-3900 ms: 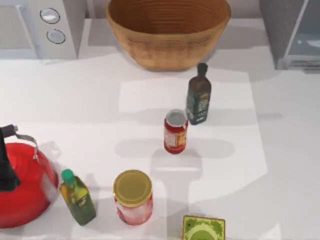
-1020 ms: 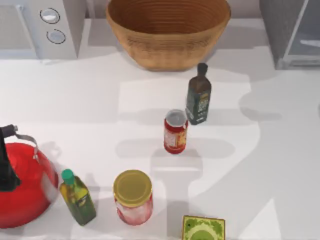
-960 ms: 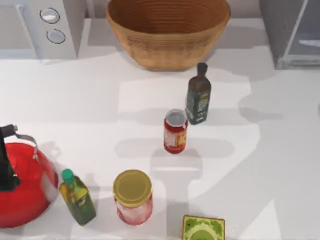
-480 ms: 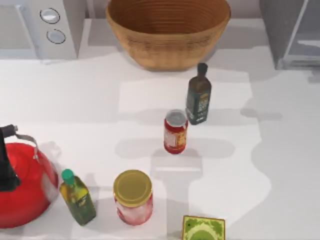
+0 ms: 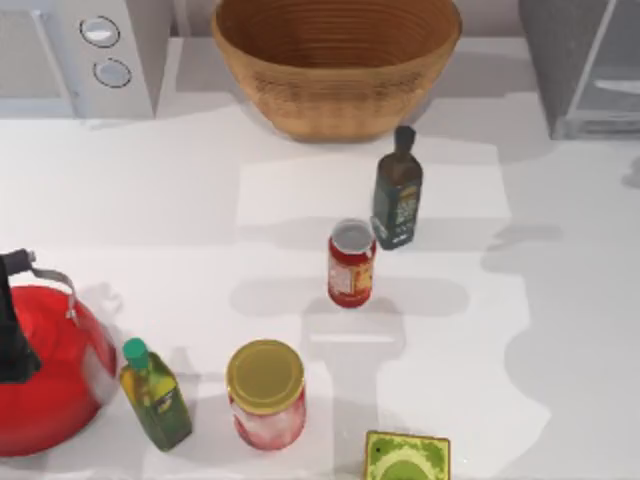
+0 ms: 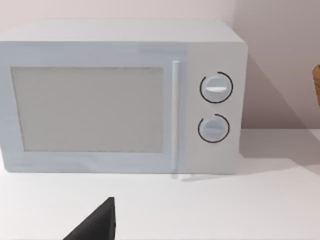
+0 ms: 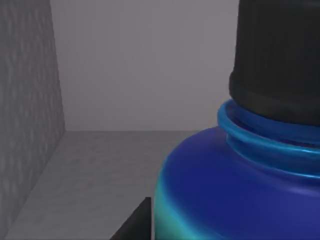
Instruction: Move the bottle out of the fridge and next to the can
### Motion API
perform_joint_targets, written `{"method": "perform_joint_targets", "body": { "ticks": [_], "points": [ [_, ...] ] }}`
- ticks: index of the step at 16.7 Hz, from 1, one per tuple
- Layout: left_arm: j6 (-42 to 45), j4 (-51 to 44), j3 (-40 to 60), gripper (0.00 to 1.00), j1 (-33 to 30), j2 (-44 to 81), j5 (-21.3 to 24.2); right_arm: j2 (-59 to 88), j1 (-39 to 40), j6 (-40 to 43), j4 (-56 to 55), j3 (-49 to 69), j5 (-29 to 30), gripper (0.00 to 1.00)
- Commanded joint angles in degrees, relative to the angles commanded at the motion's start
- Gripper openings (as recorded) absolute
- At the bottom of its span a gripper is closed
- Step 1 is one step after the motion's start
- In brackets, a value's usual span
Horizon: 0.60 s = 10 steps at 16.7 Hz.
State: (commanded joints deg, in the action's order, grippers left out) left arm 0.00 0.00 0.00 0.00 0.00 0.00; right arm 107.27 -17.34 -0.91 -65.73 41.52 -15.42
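The bottle (image 7: 235, 190) stood upright inside the fridge (image 5: 585, 65), long axis vertical, its black cap (image 7: 277, 60) uppermost, seen very close in the right wrist view with grey inner walls behind and beside it. A dark sliver at the frame's edge was perhaps a finger of the right gripper; whether that gripper was open or clamped could not be told. The fridge sat at the table's two o'clock corner. The can (image 5: 351, 263) stood upright near the centre, the dark green glass bottle (image 5: 397, 190) just beside it at one o'clock. Bare table (image 5: 560, 300) lay open at the can's three o'clock. The left wrist view faced the microwave (image 6: 120, 95); its gripper's state could not be told.
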Motion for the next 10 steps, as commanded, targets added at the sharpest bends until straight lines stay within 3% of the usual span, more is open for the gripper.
{"method": "perform_joint_targets", "body": {
  "ticks": [5, 10],
  "points": [
    [0.0, 0.0, 0.0, 1.0, 0.0, 0.0, 0.0, 1.86, 4.17, -0.09, -2.94, -0.85, 3.95, 0.0],
    [0.0, 0.0, 0.0, 1.0, 0.0, 0.0, 0.0, 6.35, 20.93, -0.1, -12.62, -6.23, 21.15, 0.0]
  ]
}}
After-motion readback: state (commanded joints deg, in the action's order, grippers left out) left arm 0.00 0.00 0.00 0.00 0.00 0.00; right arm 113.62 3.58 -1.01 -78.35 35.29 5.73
